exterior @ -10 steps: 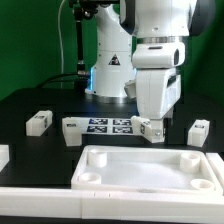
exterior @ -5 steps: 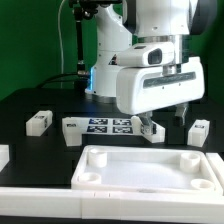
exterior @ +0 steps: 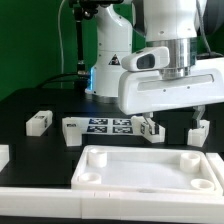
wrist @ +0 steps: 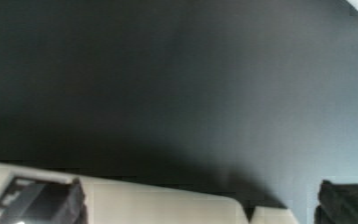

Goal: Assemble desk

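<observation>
The desk's white tabletop panel [exterior: 150, 168] lies rim up near the front, with round sockets in its corners. Several tagged white legs lie behind it: one [exterior: 38, 121] at the exterior view's left, one [exterior: 72, 131] beside the marker board, one [exterior: 150, 128] under the hand and one [exterior: 198, 131] at the right. My gripper [exterior: 170, 116] hangs broadside above the two right legs, touching neither. It is open and holds nothing. In the blurred wrist view the gripper [wrist: 197, 205] shows a dark fingertip [wrist: 43, 200] on each side, over a white shape [wrist: 176, 195] I cannot identify.
The marker board [exterior: 110, 125] lies flat between the middle legs. A long white rail [exterior: 30, 192] runs along the front edge, and another white piece [exterior: 3, 155] shows at the exterior view's left edge. The arm's base [exterior: 108, 70] stands behind the board.
The hand has turned from narrow-on to broadside and shifted toward the exterior view's right, staying at the same height. Its fingers stay wide apart. No part has moved.
</observation>
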You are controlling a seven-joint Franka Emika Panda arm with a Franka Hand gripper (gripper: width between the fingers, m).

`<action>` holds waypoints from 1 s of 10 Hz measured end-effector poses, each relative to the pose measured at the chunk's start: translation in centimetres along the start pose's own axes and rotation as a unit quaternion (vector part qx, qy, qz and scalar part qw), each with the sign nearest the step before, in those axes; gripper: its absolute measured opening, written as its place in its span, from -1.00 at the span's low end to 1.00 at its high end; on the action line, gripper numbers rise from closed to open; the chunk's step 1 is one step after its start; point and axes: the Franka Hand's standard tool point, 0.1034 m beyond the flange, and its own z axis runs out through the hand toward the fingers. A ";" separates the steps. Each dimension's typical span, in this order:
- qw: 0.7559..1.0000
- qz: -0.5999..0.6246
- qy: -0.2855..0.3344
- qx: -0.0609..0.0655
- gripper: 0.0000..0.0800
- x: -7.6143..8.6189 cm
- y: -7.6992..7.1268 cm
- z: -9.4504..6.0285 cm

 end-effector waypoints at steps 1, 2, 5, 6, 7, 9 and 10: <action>1.000 0.027 0.000 0.001 0.62 0.0 0.0 0.0; 0.998 0.065 0.000 0.003 0.62 0.0 -0.1 0.0; 0.969 0.246 -0.008 0.015 0.62 -1.4 -1.0 0.6; 0.958 0.284 -0.010 0.020 0.62 -1.5 -1.4 0.7; 0.947 0.321 -0.013 0.023 0.62 -1.7 -2.2 0.8; 0.949 0.313 -0.016 0.024 0.62 -2.2 -3.4 1.6; 0.951 0.308 -0.028 0.024 0.62 -2.3 -3.3 1.7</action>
